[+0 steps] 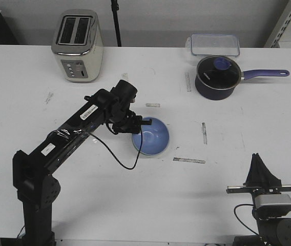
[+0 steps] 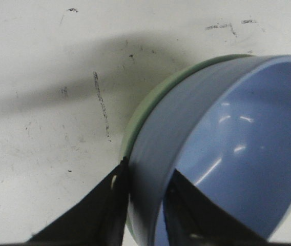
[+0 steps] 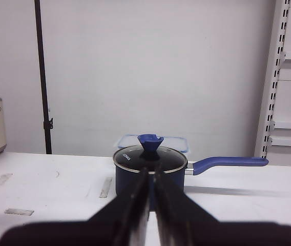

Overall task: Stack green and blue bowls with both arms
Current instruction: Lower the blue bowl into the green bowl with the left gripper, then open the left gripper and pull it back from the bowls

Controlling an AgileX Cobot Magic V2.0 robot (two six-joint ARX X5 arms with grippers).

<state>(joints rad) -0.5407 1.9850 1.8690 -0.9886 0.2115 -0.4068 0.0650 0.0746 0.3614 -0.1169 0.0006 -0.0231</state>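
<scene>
The fingers (image 2: 116, 192) of the left gripper (image 2: 143, 197) are partly open around the wall of the blue bowl (image 1: 151, 136): in the left wrist view one finger is seen outside the rim and the other inside. The blue bowl is nested in the green bowl (image 2: 150, 102), of which only a thin pale edge is shown behind it; in the front view the green one is hidden almost fully. The stack is placed near the middle of the white bench (image 1: 22, 118), approx. at the tip of the left arm (image 1: 79, 128), which is stretched from the near left corner towards the centre. It cannot be told if the stack is resting flat on the bench or is slightly tilted.

The right gripper (image 3: 149, 192) is kept at the near right corner, well apart from the bowls, with its fingers pressed together and nothing held between them.

At the far side a toaster (image 1: 78, 46) is seen on the left, and a dark saucepan (image 1: 216, 77) w/ glass lid and purple handle on the right. A clear plastic container (image 1: 214, 44) is placed just behind the saucepan. Several tape marks are seen on the bench.
</scene>
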